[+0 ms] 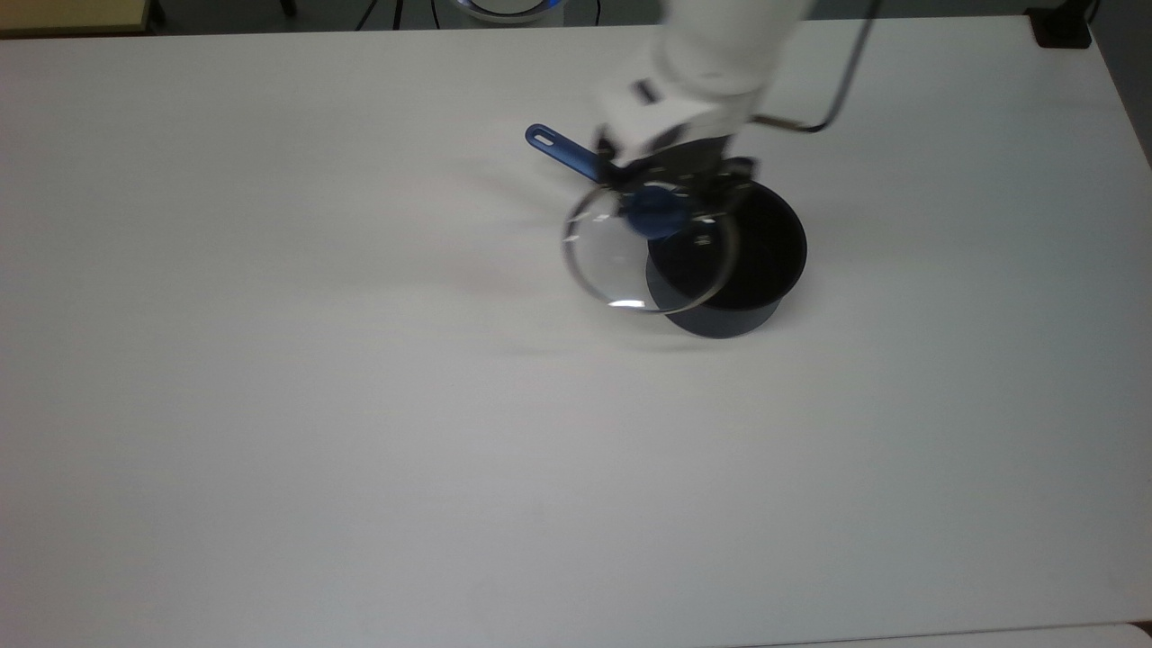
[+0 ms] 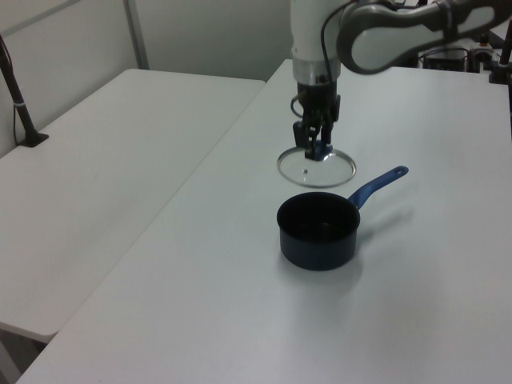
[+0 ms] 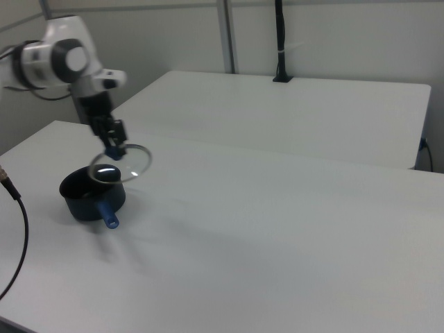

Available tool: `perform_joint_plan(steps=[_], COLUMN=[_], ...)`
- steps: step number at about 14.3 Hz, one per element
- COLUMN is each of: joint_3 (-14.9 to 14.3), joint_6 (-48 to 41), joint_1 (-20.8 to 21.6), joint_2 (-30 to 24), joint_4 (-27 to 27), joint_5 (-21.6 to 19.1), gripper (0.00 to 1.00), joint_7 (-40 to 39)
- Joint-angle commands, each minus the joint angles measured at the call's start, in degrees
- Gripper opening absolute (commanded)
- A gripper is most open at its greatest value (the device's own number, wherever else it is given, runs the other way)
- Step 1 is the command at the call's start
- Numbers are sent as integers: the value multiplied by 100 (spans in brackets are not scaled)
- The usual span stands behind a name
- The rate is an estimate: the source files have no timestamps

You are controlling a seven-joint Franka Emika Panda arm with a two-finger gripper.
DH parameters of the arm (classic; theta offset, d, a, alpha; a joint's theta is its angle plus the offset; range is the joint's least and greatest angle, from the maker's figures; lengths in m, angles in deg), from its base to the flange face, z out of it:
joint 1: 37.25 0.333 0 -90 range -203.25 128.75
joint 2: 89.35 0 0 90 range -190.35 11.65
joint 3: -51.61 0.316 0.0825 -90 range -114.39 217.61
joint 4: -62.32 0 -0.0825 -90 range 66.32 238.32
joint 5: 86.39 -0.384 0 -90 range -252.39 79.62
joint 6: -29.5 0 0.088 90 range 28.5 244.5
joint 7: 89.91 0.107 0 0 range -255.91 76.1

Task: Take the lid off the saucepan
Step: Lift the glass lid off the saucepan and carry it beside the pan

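While fingers point(image 2: 314, 145) clench the lid point(image 2: 316, 168) aloft, the saucepan point(image 2: 318, 233) sits on a white table point(image 2: 200, 304).

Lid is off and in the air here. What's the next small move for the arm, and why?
Probably carry the lid a little further sideways, then lower it onto the bare table. The tool holds it by the blue knob, raised above the open saucepan, and in the top view its rim overlaps the pot's mouth.
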Motion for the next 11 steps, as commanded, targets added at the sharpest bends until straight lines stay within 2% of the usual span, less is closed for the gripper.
perform_joint_plan(steps=[1,5,11], joint_3=[5,5,5], joint_6=[-65,41,919], joint_1=[-1010,-1925,-2761], joint_2=[-61,123,800], joint_4=[106,124,142], joint_5=[-211,-141,69], gripper=[35,35,35], joint_7=[-769,-1455,-1755])
